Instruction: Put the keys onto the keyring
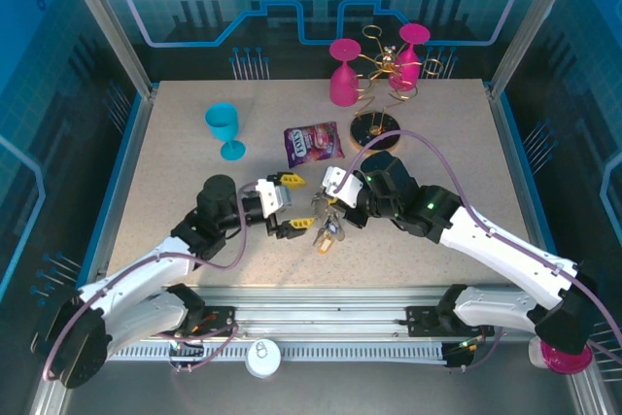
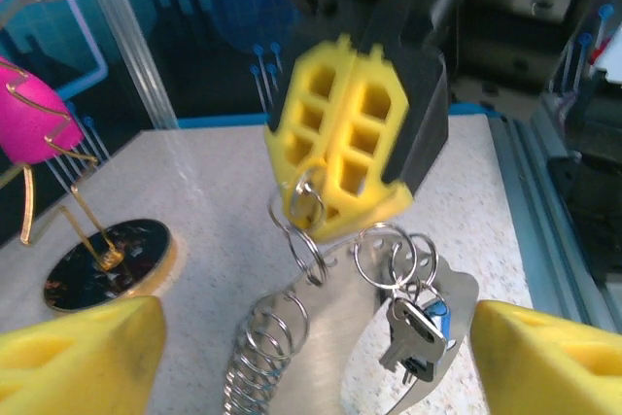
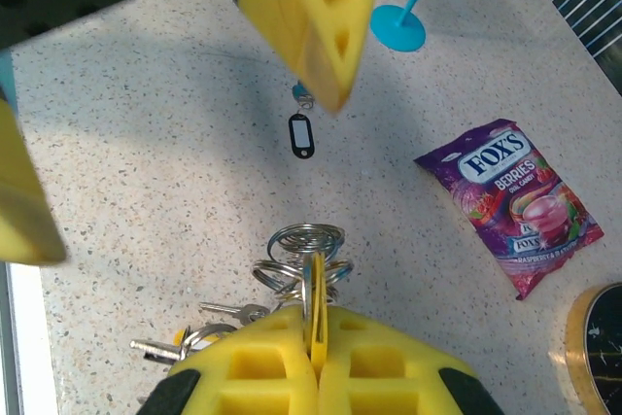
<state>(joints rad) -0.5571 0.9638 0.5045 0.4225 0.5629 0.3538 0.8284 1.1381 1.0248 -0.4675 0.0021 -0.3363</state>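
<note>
**Keyring pinched by right gripper; left gripper spread wide**

The keyring (image 3: 303,245) is clamped between the closed fingers of the right gripper (image 3: 311,323), near the middle of the table (image 1: 175,230). The keys (image 2: 418,332) are seen hanging from its rings, one with a blue tag. A black tag (image 3: 302,135) lies apart on the tabletop. The left gripper (image 1: 292,204) is held wide open facing the rings, with nothing gripped between its fingers (image 2: 83,357). A purple snack packet (image 3: 510,201) lies farther back.

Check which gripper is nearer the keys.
Right. The right gripper is shut on the rings carrying the keys; the left gripper is open, its fingers on either side of them.
</note>
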